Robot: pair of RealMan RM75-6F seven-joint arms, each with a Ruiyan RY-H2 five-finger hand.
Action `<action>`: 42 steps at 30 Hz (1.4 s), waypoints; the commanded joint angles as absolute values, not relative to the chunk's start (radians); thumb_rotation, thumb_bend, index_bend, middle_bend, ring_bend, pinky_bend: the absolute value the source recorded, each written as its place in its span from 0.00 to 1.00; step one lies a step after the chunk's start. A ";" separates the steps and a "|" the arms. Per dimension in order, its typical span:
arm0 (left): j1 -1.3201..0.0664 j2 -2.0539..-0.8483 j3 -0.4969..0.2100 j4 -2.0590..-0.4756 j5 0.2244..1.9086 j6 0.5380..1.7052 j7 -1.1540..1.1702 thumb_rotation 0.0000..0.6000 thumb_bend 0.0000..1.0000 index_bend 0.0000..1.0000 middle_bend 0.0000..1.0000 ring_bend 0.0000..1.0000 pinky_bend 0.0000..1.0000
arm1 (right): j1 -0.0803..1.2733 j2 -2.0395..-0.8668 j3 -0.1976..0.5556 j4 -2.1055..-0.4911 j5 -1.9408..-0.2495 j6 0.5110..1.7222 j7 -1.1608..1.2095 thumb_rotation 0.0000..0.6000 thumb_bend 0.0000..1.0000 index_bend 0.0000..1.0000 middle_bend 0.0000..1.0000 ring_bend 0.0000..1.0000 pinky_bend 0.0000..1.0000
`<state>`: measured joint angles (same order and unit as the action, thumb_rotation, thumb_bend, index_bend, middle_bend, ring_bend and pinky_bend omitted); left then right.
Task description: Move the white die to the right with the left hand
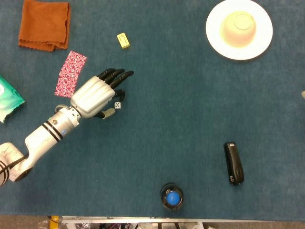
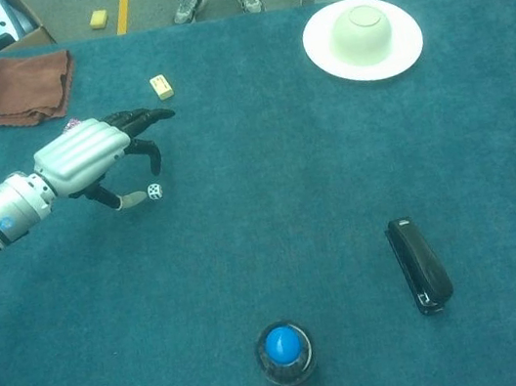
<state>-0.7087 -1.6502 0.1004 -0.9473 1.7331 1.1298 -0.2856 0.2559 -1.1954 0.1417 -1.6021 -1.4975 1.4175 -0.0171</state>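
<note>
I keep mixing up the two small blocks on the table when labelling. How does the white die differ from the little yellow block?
The white die is white with dark pips; the yellow block is pale yellow and has small dark printing on it. The die looks cubic and the smaller of the two; the block is oblong. The die lies right by the left hand, near its fingertips; the block lies apart, further up the table. Both rest on the blue table, unheld.

Your head view looks straight down on the table (image 1: pixel 190 119); chest view faces forward, lower, sharing that tabletop.
</note>
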 commanded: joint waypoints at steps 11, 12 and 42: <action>-0.738 -1.659 0.092 -0.965 1.710 1.072 -0.283 0.60 0.27 0.39 0.00 0.00 0.10 | 0.250 -1.198 0.136 -1.589 -1.493 1.419 -0.001 1.00 0.00 0.48 0.29 0.19 0.21; -0.740 -1.662 0.088 -0.960 1.704 1.066 -0.285 0.59 0.27 0.39 0.00 0.00 0.11 | 0.250 -1.197 0.135 -1.588 -1.493 1.419 0.000 1.00 0.00 0.48 0.29 0.19 0.21; -0.720 -1.669 0.090 -0.956 1.676 1.083 -0.281 0.82 0.27 0.39 0.00 0.00 0.11 | 0.248 -1.205 0.132 -1.573 -1.487 1.414 0.019 1.00 0.00 0.48 0.29 0.19 0.21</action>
<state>-0.7215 -1.6747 0.0898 -0.9488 1.6749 1.0795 -0.2839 0.2481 -1.2046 0.1318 -1.5733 -1.4871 1.4138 0.0186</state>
